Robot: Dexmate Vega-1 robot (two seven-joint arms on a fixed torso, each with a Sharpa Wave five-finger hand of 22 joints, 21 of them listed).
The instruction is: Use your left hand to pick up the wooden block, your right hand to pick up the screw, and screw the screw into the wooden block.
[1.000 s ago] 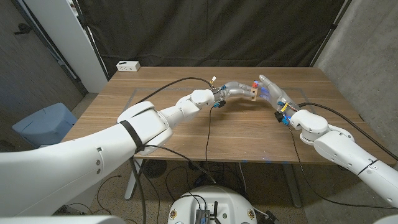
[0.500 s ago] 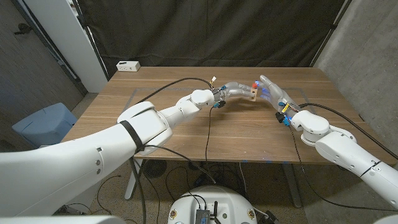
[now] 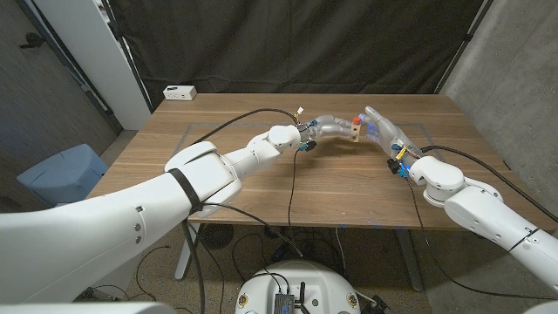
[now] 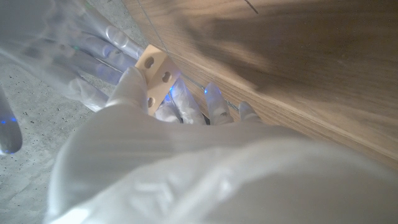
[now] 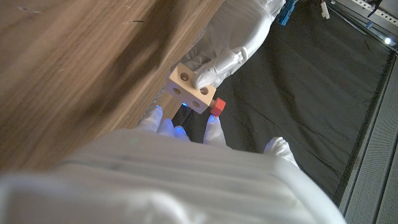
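The left robot hand (image 3: 330,126) is gripping the small pale wooden block with round drilled holes (image 3: 354,131), holding it up above the brown wooden desk (image 3: 261,183) toward the far middle. In the right wrist view its fingers (image 5: 214,68) are wrapping over the block's (image 5: 193,89) top while four holes are facing the camera. The right robot hand (image 3: 388,135) is reaching in from the other side, fingertips just beside the block. The red-headed screw (image 3: 356,117) is showing as a small red piece at the block's edge, touching or nearly touching it; the right wrist view shows the red head (image 5: 217,106) against the block's corner with the right fingers (image 5: 212,129) close by. The right robot hand is not actually pinching the screw, merely hovering next to it.

Judging from this, the risk is misalignment: if the screw is entering a hole at a tilt, turning it could jam it or knock it loose. A weak pinch could let the screw fall onto the desk. Pushing sideways could also be rotating the block within the left grip, shifting the hole away.
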